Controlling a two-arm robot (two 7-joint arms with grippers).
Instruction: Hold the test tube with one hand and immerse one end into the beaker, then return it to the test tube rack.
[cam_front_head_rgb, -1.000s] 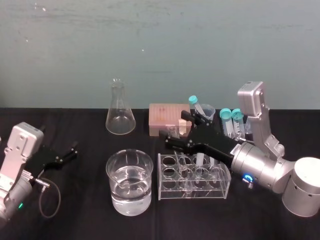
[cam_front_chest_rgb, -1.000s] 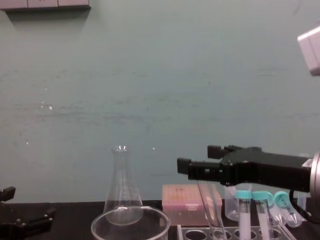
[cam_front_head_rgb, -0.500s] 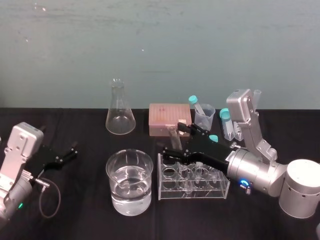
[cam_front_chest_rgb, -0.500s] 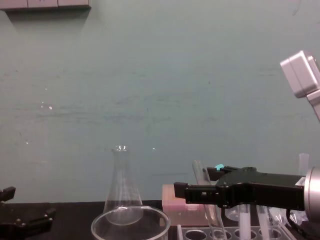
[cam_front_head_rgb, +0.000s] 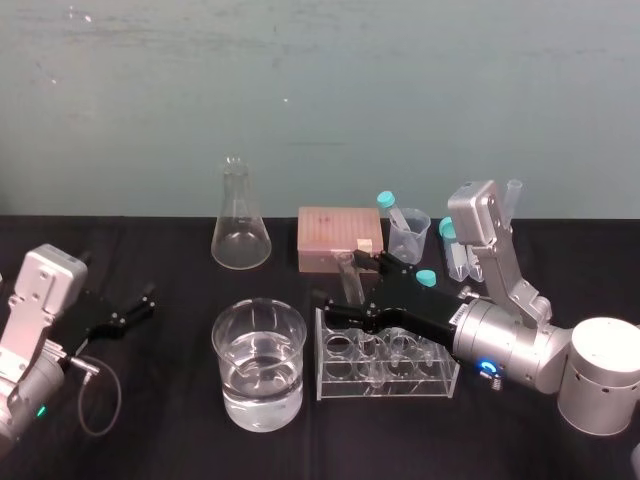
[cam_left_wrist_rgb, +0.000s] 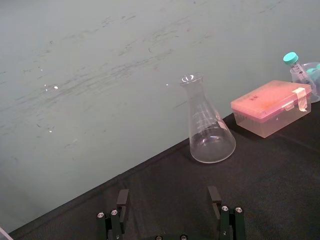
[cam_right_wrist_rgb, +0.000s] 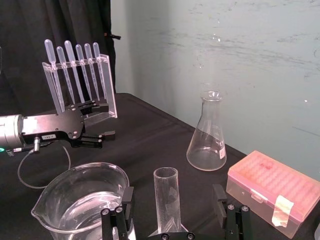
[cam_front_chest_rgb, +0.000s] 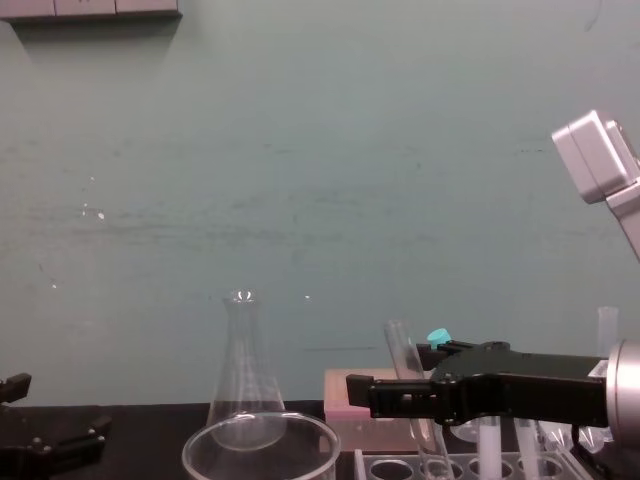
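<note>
Two spread fingers (cam_right_wrist_rgb: 127, 200) of the right gripper (cam_front_head_rgb: 352, 285) flank the test tube (cam_right_wrist_rgb: 167, 200) without touching it; it stands in the test tube rack (cam_front_head_rgb: 390, 378) beneath. The left gripper (cam_front_head_rgb: 145, 300) idles, spread.

Right hand (cam_front_head_rgb: 345, 285) splayed, left hand (cam_front_head_rgb: 145, 302) parked.

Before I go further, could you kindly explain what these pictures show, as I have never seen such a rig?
It is a two-armed robot at a black table. One picture looks down from its head, one across from its chest, one from each wrist. On the table stand a beaker of clear liquid, a flask, a pink box and a test tube rack. The right pincer is open, its fingers either side of the test tube standing in the rack, not gripping it. The left pincer rests open at the left, holding nothing.
</note>
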